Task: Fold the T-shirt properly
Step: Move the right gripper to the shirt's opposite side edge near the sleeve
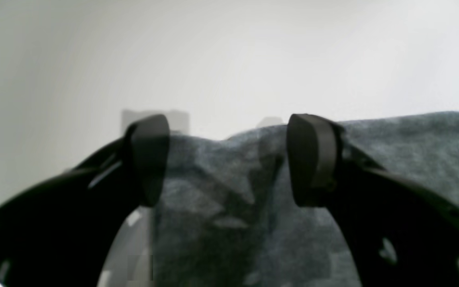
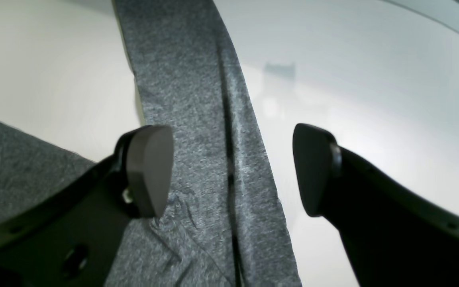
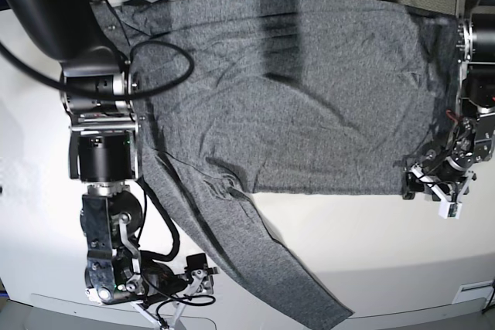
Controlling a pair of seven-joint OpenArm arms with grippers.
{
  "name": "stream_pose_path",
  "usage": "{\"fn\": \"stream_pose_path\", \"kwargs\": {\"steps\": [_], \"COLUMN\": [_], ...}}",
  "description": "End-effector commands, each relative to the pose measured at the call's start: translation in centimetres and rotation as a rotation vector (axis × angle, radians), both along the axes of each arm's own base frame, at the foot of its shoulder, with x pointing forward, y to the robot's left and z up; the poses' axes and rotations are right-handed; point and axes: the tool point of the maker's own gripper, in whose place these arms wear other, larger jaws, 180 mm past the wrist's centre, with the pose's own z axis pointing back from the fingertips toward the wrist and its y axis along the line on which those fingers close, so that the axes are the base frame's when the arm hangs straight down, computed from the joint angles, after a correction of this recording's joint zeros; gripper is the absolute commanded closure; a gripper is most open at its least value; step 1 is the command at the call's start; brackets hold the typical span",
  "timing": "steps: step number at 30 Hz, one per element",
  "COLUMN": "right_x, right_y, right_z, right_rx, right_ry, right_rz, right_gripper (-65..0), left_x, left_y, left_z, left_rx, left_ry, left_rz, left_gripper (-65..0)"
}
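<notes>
Hovering at the bottom left of the base view, the right gripper [image 3: 166,316] has its fingers spread wide and empty; its wrist view shows the long sleeve [image 2: 197,131] running between the two pads [image 2: 150,171] without being pinched. Just above, that sleeve trails diagonally toward the lower centre of the base view, where its cuff [image 3: 329,318] lies close to the white table [image 3: 371,253] edge. At the right middle, the left gripper [image 3: 437,191] sits at the hem corner, fingers likewise apart, cloth lying between them in its wrist view. The T-shirt [image 3: 294,90] body spreads across the upper half, wrinkled.

A likely fault: closing on a single layer or a wrinkle would drag the fold askew. The cuff may slip off the table. Black cables [image 3: 166,67] from the right arm lie over the shoulder at upper left and could snag the cloth.
</notes>
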Motion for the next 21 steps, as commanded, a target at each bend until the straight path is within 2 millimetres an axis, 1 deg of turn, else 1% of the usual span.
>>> {"fn": "stream_pose_path", "kwargs": {"steps": [1,3,5,7,9,12,15,18,21], "right_x": [1.3,1.2,1.1,0.9,0.9,0.8,0.5,0.3,0.2], "right_y": [0.1,0.1,0.2,0.1,0.1,0.2,0.7,0.8,0.8], "right_z": [3.0,2.8,2.5,2.3,2.1,1.8,1.5,1.1,0.9], "right_rx": [0.015,0.015,0.016,0.015,0.015,0.02,0.053,0.061,0.06], "right_ry": [-0.075,-0.07,-0.065,-0.06,-0.058,-0.057,-0.048,-0.038,-0.033], "right_rz": [0.001,0.002,0.002,0.001,0.001,0.003,0.012,0.015,0.014], "right_gripper": [-46.2,-46.2,-46.2,-46.2,-46.2,-46.2,-46.2,-46.2,-46.2], "left_x": [1.5,1.3,1.1,0.9,0.5,0.3,0.3,0.5,0.6], "left_y": [1.6,2.8,4.4,5.4,5.8,4.9,3.3,2.7,2.5], "left_z": [2.5,2.4,2.7,2.8,2.4,1.6,1.3,1.4,1.4], "left_rx": [0.034,0.105,0.144,0.131,0.077,0.01,-0.023,-0.035,-0.038], "left_ry": [-0.069,-0.056,-0.054,-0.046,-0.007,0.033,0.045,0.041,0.041], "left_rz": [0.015,0.025,0.052,0.081,0.124,0.145,0.101,0.083,0.082], "left_gripper": [-44.6,-44.6,-44.6,-44.6,-44.6,-44.6,-44.6,-44.6,-44.6]}}
